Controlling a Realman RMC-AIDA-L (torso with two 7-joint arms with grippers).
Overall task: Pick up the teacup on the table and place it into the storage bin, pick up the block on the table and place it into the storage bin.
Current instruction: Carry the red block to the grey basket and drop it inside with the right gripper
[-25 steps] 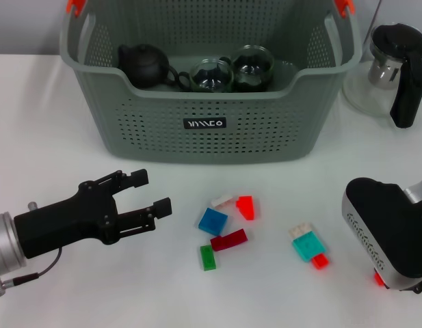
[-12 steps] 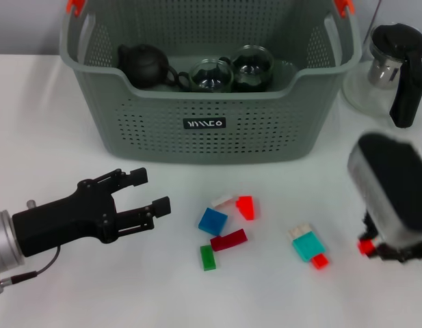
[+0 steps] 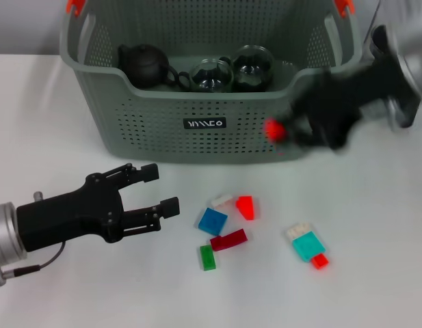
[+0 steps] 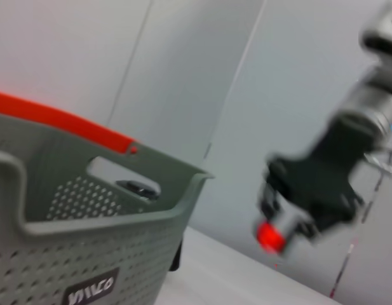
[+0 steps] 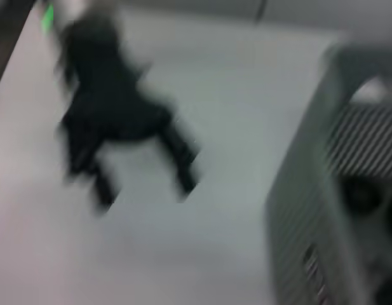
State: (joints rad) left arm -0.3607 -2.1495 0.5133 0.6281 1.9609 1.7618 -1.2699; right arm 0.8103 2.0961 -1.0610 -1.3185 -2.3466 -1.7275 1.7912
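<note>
The grey-green storage bin [image 3: 197, 137] stands at the back of the table and also shows in the left wrist view [image 4: 87, 216]. Two glass teacups [image 3: 211, 75] sit inside it beside a black teapot [image 3: 143, 65]. My right gripper [image 3: 280, 130] is blurred in mid-air before the bin's right front wall, shut on a small red block [image 3: 272, 129], which the left wrist view also catches [image 4: 269, 236]. Low at the front left, my left gripper [image 3: 163, 186] stands open with nothing between its fingers.
Loose blocks lie on the table in front of the bin: blue [image 3: 213, 221], dark red [image 3: 228, 240], green [image 3: 208, 257], red [image 3: 245, 206], white [image 3: 221, 200], and a teal one [image 3: 308, 244] with white and red bits.
My right arm has swung up from the table's front right, back and to the left, carrying the small red block to the bin's right front. The left gripper has barely shifted.
</note>
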